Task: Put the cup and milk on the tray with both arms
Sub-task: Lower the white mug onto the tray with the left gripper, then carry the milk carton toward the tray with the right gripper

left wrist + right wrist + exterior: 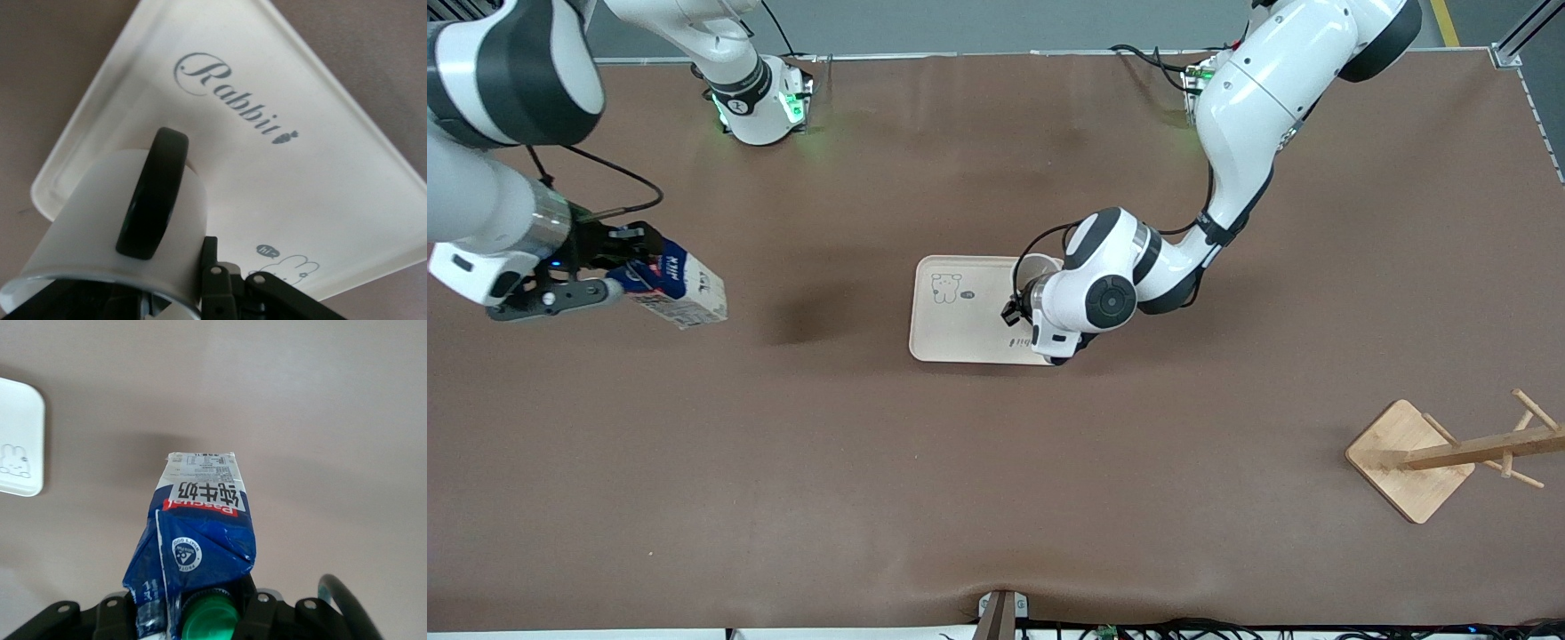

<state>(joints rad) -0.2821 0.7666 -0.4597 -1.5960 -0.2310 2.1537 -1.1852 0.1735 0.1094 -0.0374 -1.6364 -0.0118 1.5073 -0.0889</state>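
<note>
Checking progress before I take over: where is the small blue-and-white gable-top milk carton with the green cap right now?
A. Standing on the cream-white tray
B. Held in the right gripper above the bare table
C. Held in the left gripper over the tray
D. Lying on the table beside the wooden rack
B: the milk carton sits clamped in the right gripper, up over the brown table toward the right arm's end, well apart from the cream-white tray.

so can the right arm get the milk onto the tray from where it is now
Probably yes. The right gripper holds the milk up over bare table toward the right arm's end, nothing standing between it and the tray. The left gripper with the cup occupies only the tray's other end.
</note>
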